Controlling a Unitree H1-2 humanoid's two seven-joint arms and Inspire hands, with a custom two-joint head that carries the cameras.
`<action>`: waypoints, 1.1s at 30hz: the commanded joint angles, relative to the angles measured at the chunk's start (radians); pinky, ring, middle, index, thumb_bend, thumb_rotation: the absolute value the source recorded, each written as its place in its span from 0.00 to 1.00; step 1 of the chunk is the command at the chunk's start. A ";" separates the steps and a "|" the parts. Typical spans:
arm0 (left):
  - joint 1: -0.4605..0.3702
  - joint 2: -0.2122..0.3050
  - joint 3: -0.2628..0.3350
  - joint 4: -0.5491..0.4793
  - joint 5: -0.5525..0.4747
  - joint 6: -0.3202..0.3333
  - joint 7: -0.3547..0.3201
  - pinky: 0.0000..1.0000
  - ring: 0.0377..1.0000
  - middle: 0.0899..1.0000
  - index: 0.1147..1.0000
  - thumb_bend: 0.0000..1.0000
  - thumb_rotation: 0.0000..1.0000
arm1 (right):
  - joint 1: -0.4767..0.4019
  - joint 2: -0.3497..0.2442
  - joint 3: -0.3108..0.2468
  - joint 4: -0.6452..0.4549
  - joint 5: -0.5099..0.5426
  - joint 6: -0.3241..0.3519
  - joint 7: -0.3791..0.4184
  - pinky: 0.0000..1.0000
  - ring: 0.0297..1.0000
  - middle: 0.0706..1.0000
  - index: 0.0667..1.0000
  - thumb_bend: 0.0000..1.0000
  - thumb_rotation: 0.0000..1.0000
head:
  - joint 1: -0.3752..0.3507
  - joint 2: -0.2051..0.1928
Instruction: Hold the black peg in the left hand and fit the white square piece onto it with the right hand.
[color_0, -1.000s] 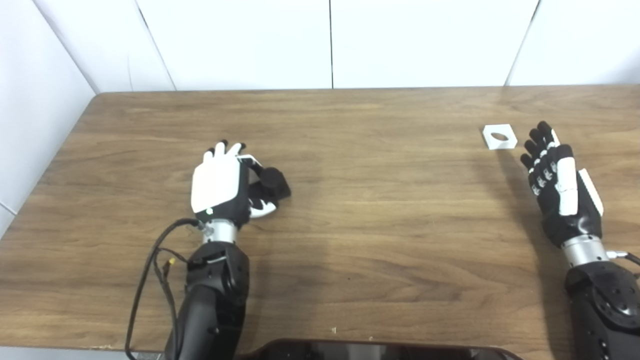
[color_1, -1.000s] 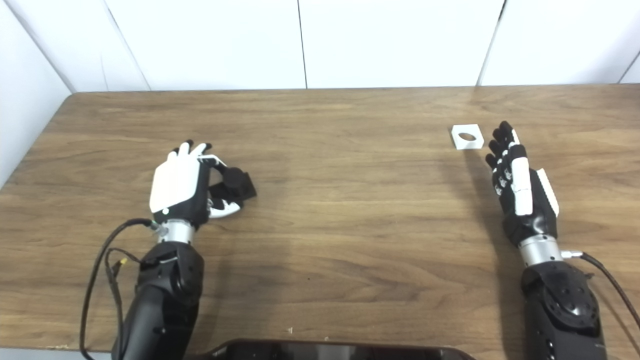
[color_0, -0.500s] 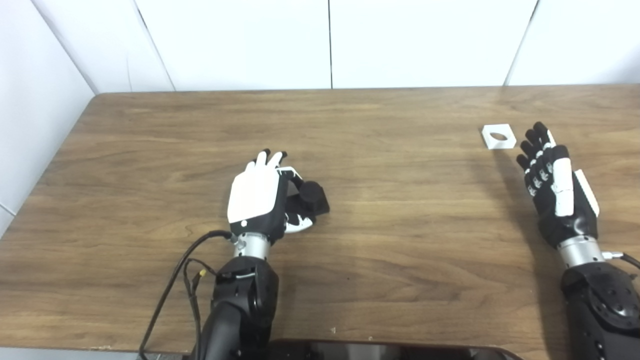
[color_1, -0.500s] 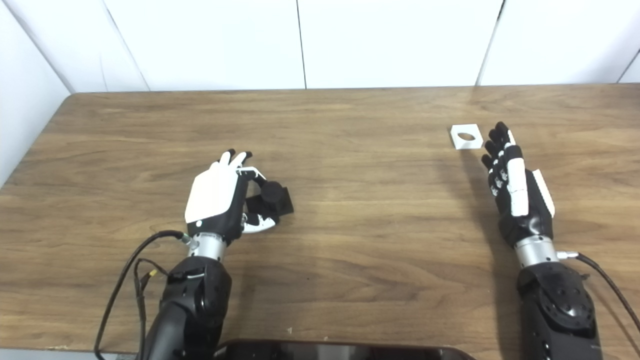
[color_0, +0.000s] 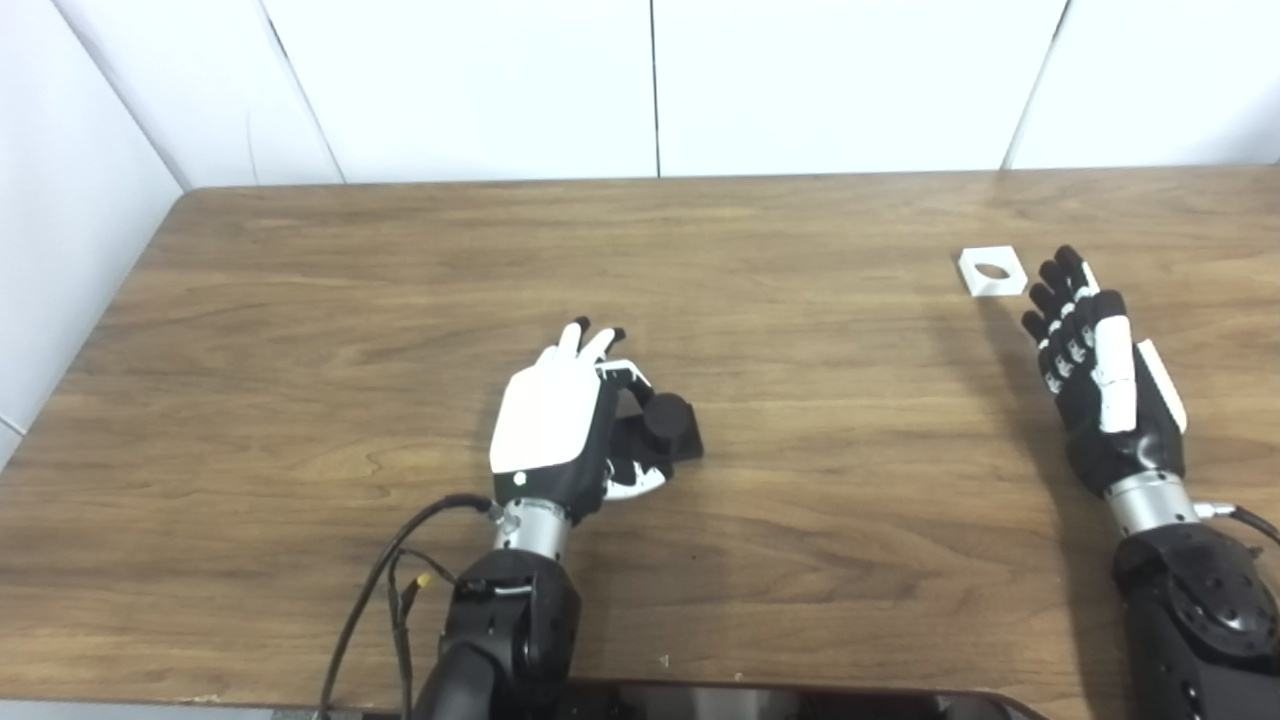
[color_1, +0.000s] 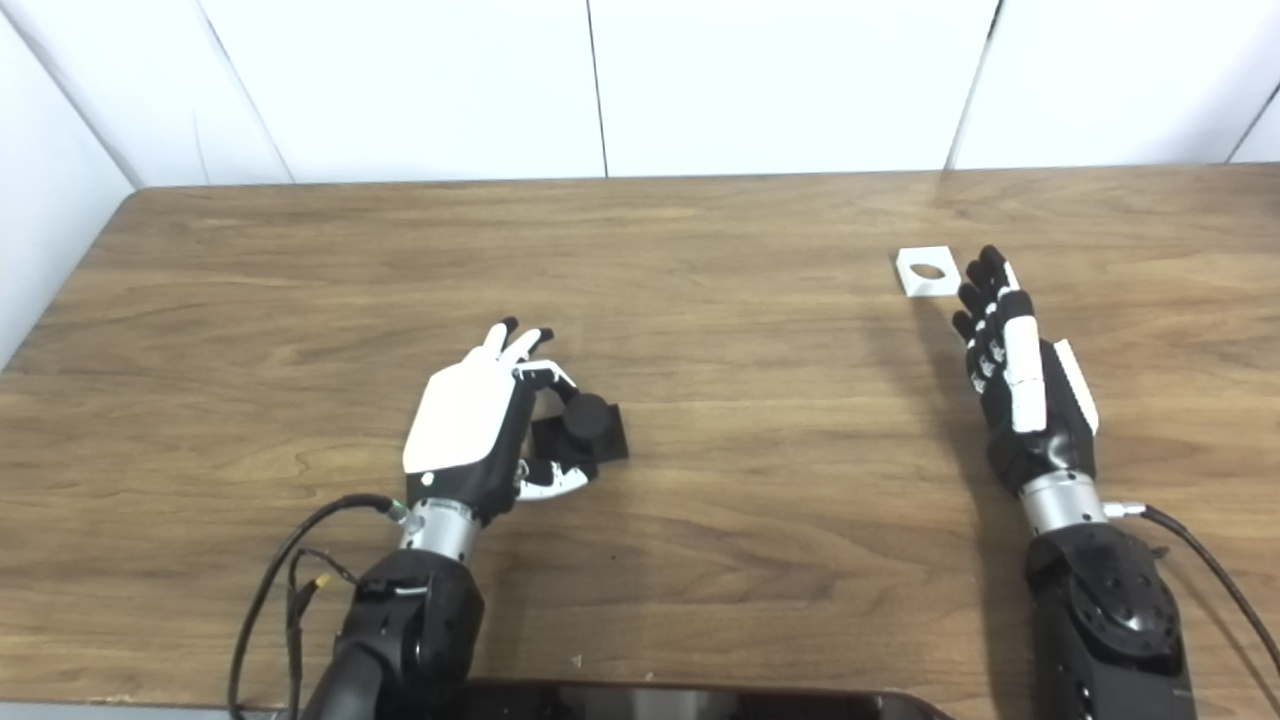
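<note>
The black peg, a short round post on a square black base, sits in my left hand near the table's middle. Finger and thumb of that hand are closed around it. Its base seems to rest on or just above the wood. The white square piece, with a round hole in its middle, lies flat on the table at the right. My right hand is just below and right of it, fingers straight and apart, holding nothing, its fingertips close to the piece without touching it.
The wooden table is bounded by white walls at the back and left. A dark object runs along the bottom edge of the picture. A black cable loops beside my left forearm.
My left hand has carried the black peg to the right, from the table's left part toward its middle. My right hand has barely moved. The camera has shifted slightly.
</note>
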 joint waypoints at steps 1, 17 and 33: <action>0.010 -0.005 -0.027 -0.018 -0.002 -0.024 -0.029 0.95 1.00 0.93 0.43 0.51 0.07 | 0.052 0.041 0.019 0.030 0.002 -0.009 -0.007 1.00 1.00 1.00 1.00 0.56 1.00 | -0.001 0.002; 0.047 -0.029 -0.087 -0.037 0.011 -0.041 -0.066 0.94 1.00 0.92 0.43 0.51 0.07 | 0.066 0.044 0.019 0.005 0.010 0.004 -0.014 1.00 1.00 1.00 1.00 0.54 1.00 | -0.017 0.010; 0.052 -0.021 -0.085 -0.031 -0.023 -0.056 -0.066 0.98 1.00 0.93 0.43 0.51 0.07 | 0.061 0.043 0.021 0.001 -0.005 0.004 -0.024 1.00 1.00 1.00 1.00 0.54 1.00 | -0.020 0.015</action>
